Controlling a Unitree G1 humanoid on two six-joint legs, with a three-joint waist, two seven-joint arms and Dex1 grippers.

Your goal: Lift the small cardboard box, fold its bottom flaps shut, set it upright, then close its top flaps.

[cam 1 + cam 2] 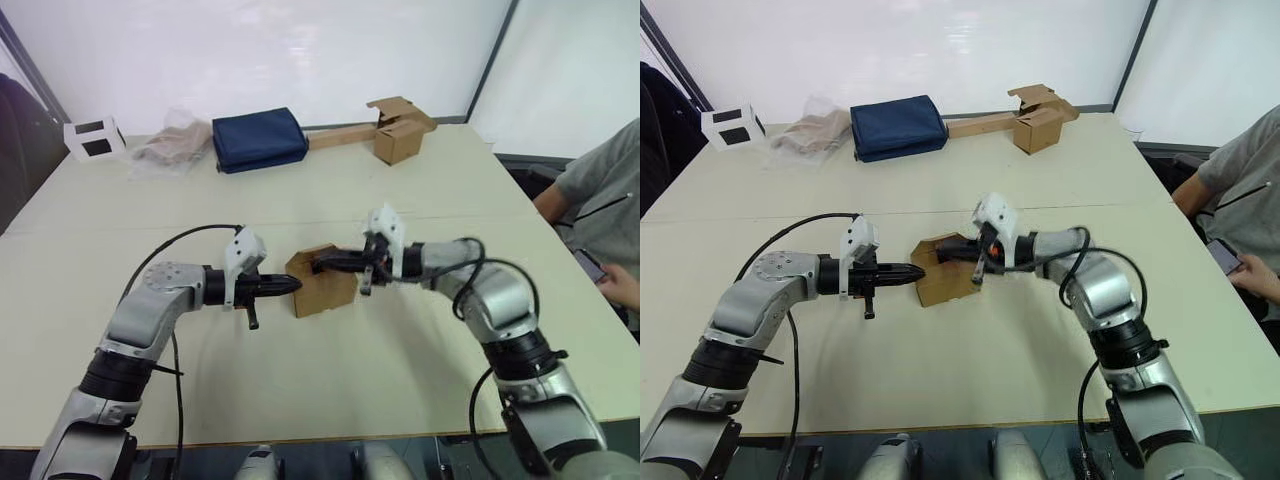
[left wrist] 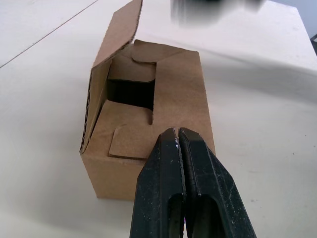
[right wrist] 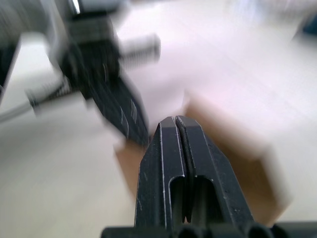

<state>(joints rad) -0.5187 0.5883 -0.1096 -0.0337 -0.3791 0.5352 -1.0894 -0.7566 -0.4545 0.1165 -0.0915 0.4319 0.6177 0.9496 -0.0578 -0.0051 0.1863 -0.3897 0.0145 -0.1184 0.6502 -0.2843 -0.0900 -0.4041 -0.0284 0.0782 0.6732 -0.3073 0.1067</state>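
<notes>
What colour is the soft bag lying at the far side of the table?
Dark navy blue bag, clearest in the left eye view.

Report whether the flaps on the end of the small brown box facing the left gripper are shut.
Not fully shut. On the small brown cardboard box, three flaps are folded in, leaving a dark gap; one stands open.

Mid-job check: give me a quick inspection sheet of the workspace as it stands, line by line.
Surface: pale table, a seam running across it.
Job's things: small cardboard box on the table between the grippers; flaps partly folded, a gap left, one flap standing up.
Clutter: navy bag, plastic-wrapped bundle, white box, second brown box with cardboard strip, all at the far edge.
Grippers: left gripper shut, tips at the box; right gripper shut, at the box's other side.
Cables: black cables along both arms.
Surroundings: a person seated at right.
</notes>
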